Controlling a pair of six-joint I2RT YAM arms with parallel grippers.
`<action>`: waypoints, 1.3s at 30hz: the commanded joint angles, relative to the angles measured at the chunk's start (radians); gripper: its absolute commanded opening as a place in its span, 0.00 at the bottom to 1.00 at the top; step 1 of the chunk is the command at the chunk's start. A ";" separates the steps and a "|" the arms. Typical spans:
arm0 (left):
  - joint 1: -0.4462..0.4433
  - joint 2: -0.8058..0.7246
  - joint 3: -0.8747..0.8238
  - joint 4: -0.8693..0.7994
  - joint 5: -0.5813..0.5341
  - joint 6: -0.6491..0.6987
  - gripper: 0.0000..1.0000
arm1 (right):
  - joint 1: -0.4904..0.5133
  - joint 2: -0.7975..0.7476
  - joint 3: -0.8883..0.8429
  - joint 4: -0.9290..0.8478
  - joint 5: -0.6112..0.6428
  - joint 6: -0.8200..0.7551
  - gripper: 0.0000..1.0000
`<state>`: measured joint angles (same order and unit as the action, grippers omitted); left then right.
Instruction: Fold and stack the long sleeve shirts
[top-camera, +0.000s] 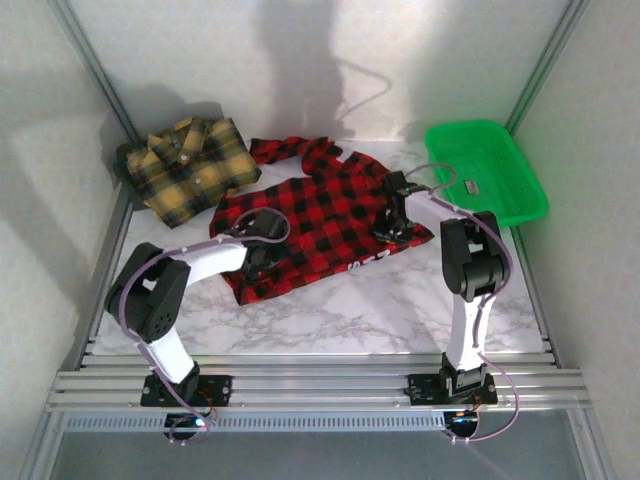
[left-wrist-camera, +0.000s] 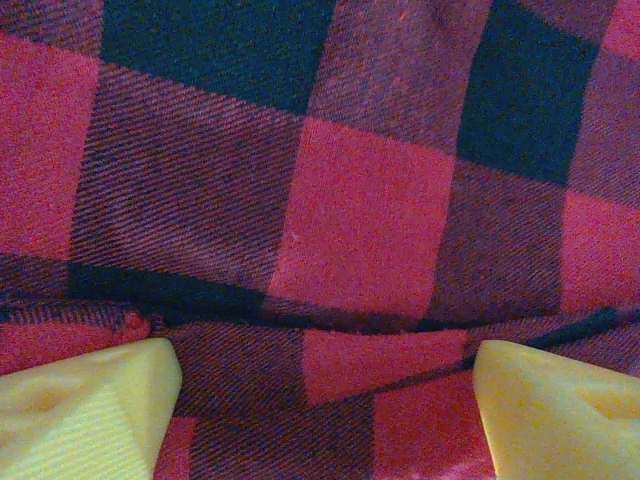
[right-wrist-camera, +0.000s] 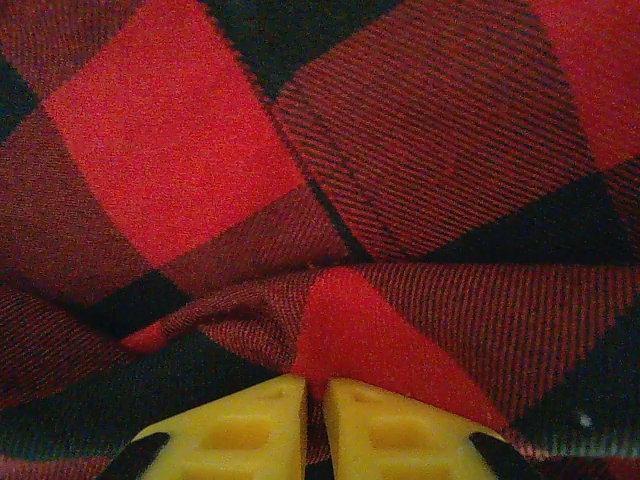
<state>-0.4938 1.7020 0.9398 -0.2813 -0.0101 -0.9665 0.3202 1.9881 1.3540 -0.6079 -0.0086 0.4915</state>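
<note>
item 1: red-and-black plaid shirt. lies spread and rumpled across the middle of the marble-pattern table, collar end toward the far wall, one sleeve bunched at the far left. white lettering on a dark patch shows near its near right edge. both arms reach onto it.

item 2: yellow-and-black plaid shirt. folded into a compact rectangle at the far left of the table. its near right corner is just beside the red shirt's sleeve; whether the two touch cannot be told.

item 3: green plastic tray. far right corner of the table, apart from both shirts. a small dark object lies inside, too small to identify.

item 4: left gripper. down on the near left part of the red shirt. in the left wrist view its yellow fingers stand wide apart, with flat checked cloth and a horizontal seam or fold line between and ahead of them. nothing is gripped.

item 5: right gripper. down on the right side of the red shirt. in the right wrist view its fingers are drawn almost together, and a raised pleat of the checked cloth gathers at their tips, pinched between them.
</note>
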 joint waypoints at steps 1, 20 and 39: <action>-0.002 -0.048 -0.082 -0.036 0.022 0.027 0.81 | 0.039 -0.072 -0.161 -0.142 0.140 0.127 0.15; 0.091 -0.309 0.122 -0.275 0.080 0.185 1.00 | 0.199 -0.640 -0.333 -0.381 0.231 0.396 0.49; 0.312 0.312 0.665 -0.279 0.133 0.639 0.90 | -0.105 0.259 0.682 -0.280 0.025 -0.440 0.70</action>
<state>-0.1944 2.0075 1.5539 -0.5438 0.1173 -0.3840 0.2131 2.2040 1.9606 -0.8314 0.0227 0.1356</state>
